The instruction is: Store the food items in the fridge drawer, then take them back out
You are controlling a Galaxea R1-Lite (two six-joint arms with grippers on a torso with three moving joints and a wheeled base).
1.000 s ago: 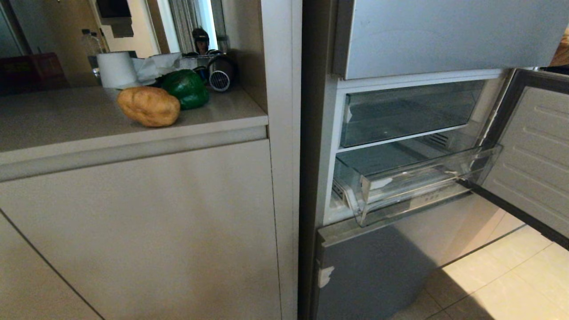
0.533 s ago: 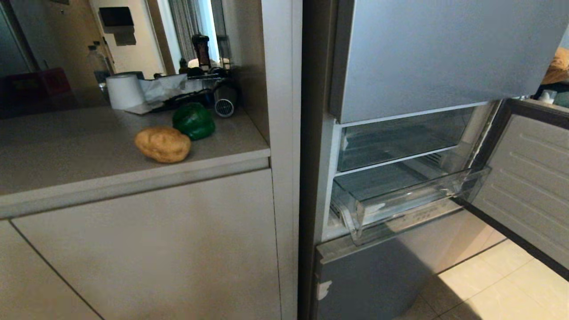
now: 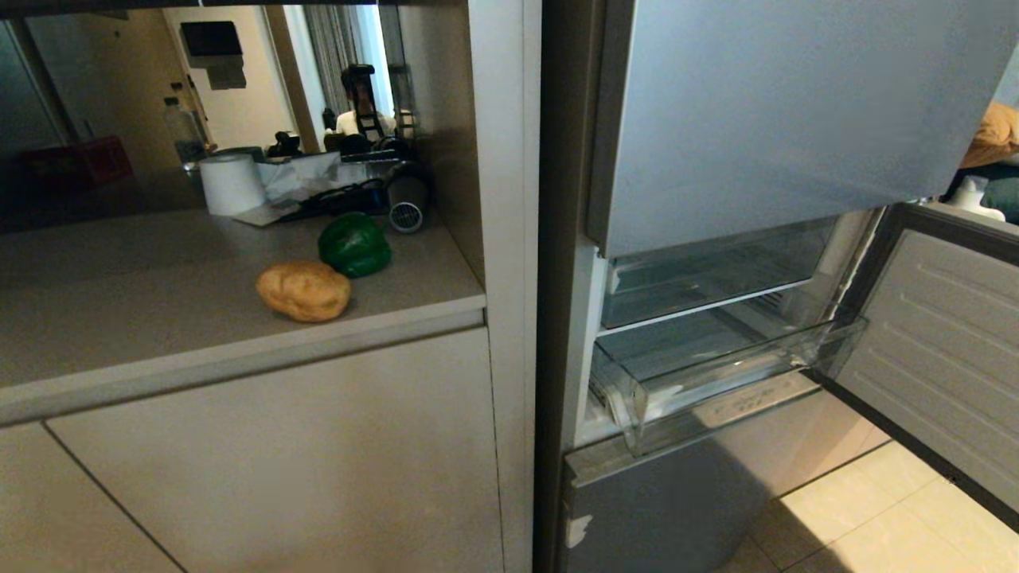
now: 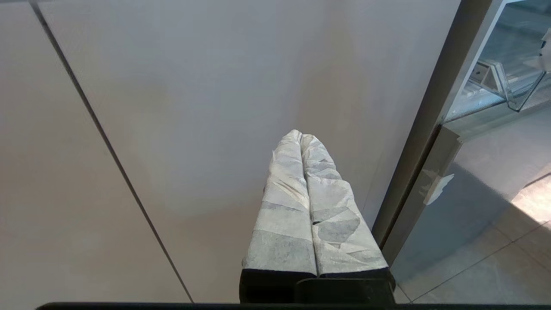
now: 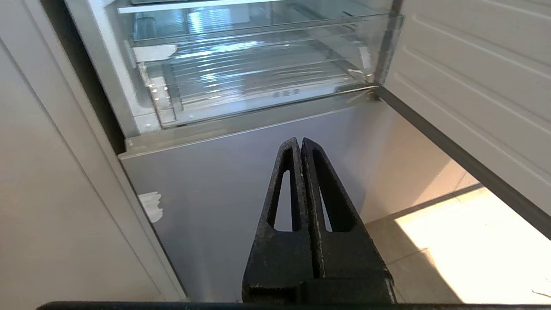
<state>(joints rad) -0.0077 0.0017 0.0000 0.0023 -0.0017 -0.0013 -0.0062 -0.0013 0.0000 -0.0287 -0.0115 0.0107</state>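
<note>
A tan potato [image 3: 303, 291] lies near the counter's front edge, with a dark green bell pepper [image 3: 355, 244] just behind it. The see-through fridge drawer [image 3: 716, 380] is pulled out and holds nothing, below the tall blue-grey top door; it shows as well in the right wrist view [image 5: 258, 86]. Neither arm shows in the head view. My left gripper [image 4: 300, 134], wrapped in pale tape, is shut in front of the cabinet front. The black right gripper [image 5: 298, 141] is shut and holds nothing, low before the fridge's bottom panel [image 5: 241, 172].
The open fridge door [image 3: 939, 350] swings out at the right over the tiled floor. A paper roll [image 3: 231, 183], crumpled tissue and dark utensils sit at the counter's back. A cream upright panel [image 3: 509, 318] separates counter from fridge.
The whole view has risen: counter, food and drawer sit lower in the picture and more of the top door and the shelf above the counter shows. Nothing itself moved.
</note>
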